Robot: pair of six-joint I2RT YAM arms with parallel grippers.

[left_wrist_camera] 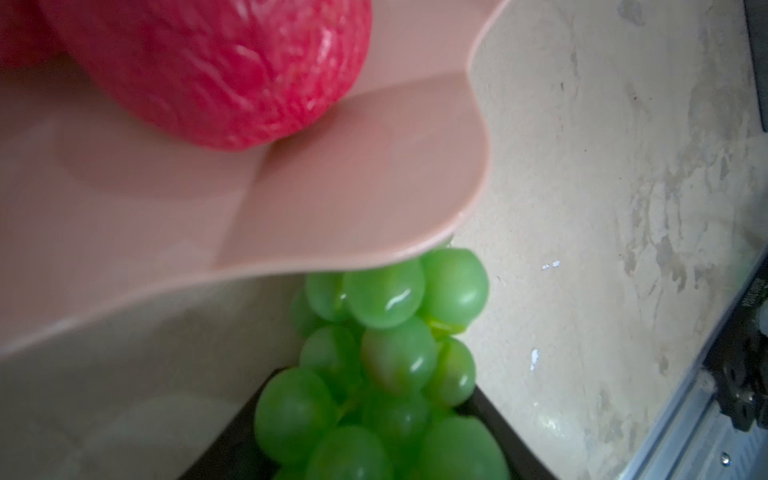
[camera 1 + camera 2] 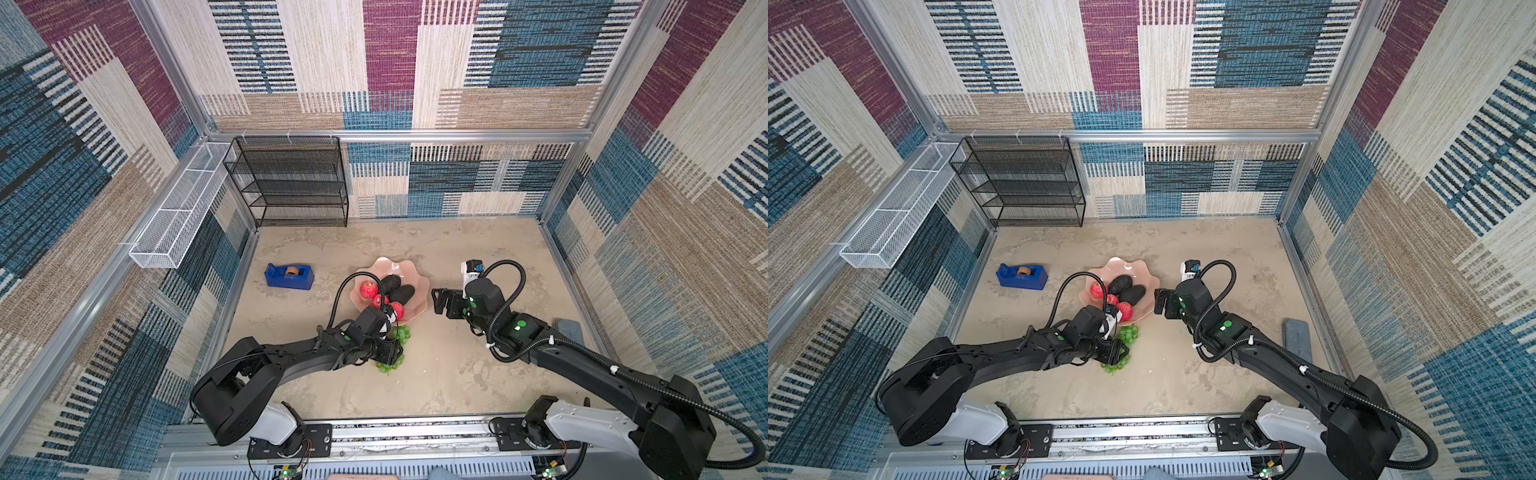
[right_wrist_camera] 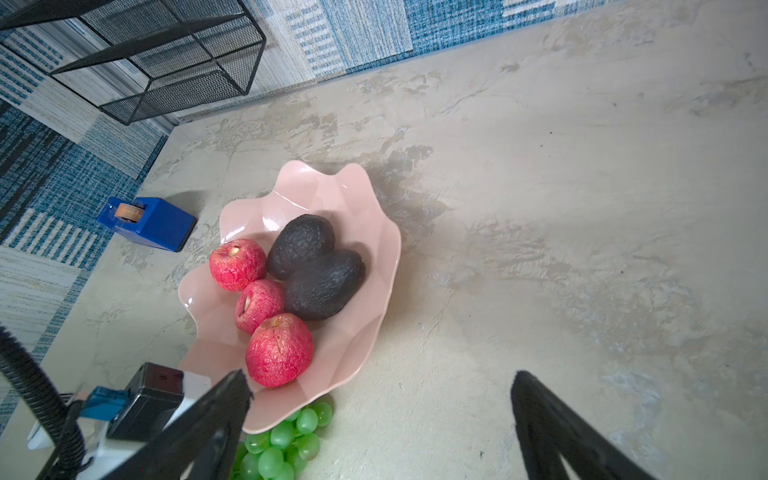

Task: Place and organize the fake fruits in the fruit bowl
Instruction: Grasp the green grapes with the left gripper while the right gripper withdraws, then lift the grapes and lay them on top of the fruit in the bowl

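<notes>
The pale-pink fruit bowl (image 2: 390,264) (image 2: 1121,262) (image 3: 307,178) stands mid-table. In it lie three red apples (image 3: 237,264) (image 3: 259,304) (image 3: 279,350) and two dark avocados (image 3: 301,245) (image 3: 326,284). The green grapes (image 2: 402,332) (image 2: 1128,333) (image 3: 282,440) lie on the table, partly under the bowl's near rim. My left gripper (image 2: 392,351) (image 1: 374,449) sits over them, its black fingers pressed against both sides of the bunch (image 1: 386,357). My right gripper (image 2: 438,301) (image 3: 382,419) hovers open and empty just right of the bowl.
A blue tape dispenser (image 2: 289,276) sits left of the bowl. A black mesh shelf (image 2: 291,183) stands against the back wall. A white wire basket (image 2: 178,208) hangs on the left wall. A grey pad (image 2: 569,330) lies at the right edge.
</notes>
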